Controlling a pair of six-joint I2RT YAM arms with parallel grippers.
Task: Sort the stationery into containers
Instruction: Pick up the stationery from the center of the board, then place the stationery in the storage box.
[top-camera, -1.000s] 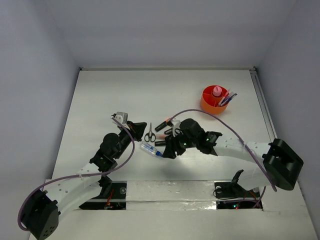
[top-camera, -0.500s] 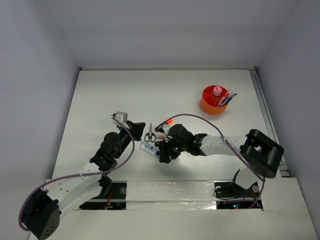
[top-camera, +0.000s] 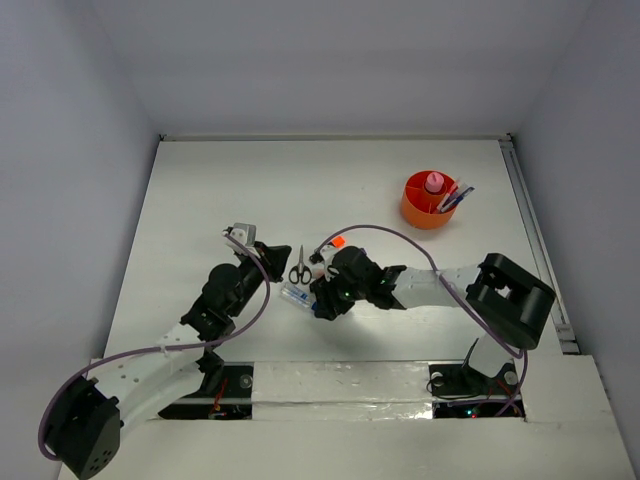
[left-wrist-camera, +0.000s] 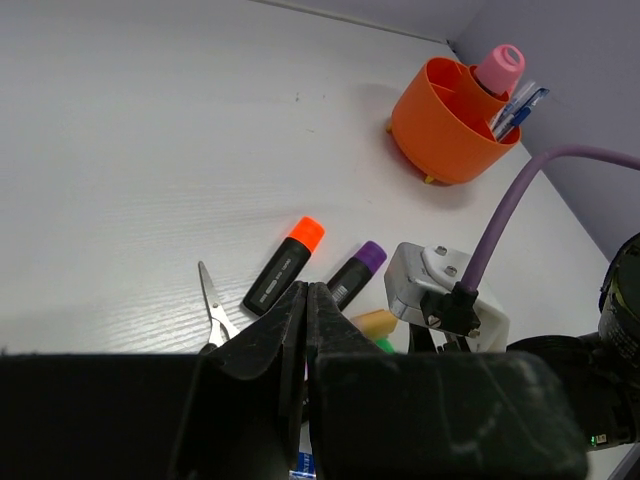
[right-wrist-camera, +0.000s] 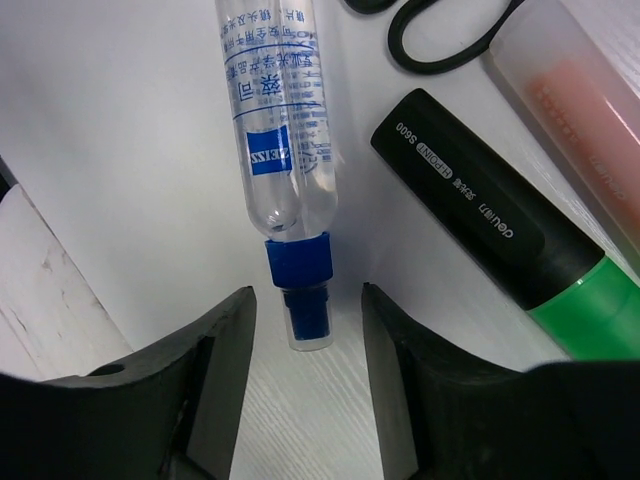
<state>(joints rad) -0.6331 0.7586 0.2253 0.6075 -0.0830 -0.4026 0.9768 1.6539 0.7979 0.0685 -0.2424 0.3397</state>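
1. The clear round plastic tube with blue print and a blue cap (right-wrist-camera: 283, 130) lies flat on the white worktop (top-camera: 230, 180) near its middle. It is well apart from the round orange plastic cup (top-camera: 415, 212) at the far right.
2. The right claw (right-wrist-camera: 305, 310) is spread apart and holds nothing, its black fingers (right-wrist-camera: 225, 350) straddling the blue cap end.
3. Risk: the claw brackets only the narrow cap, not the body. Closing there may give a poor hold, and the long tube would likely swing down or slip out on lifting.
4. Risk: the tube is smooth, hard and round. A pinch off its axis could roll or squirt it sideways on the slick worktop.
5. Risk: the matte black highlighter with a green end (right-wrist-camera: 480, 230) lies just beside the tube. The right-hand finger could clip or drag it.
6. The black-handled scissors (right-wrist-camera: 440, 35) and a frosted, pinkish translucent piece (right-wrist-camera: 580, 110) crowd the far end, so there is little room to reposition.
7. The left claw (left-wrist-camera: 305, 310) has its fingers pressed together with nothing between them. It hangs to the left of the orange-ended highlighter (left-wrist-camera: 282, 265) and purple-ended highlighter (left-wrist-camera: 352, 272), close enough to the right arm that the two could bump.
8. The cup is glossy and partitioned, with a pink knob at its centre and blue pens in one compartment.
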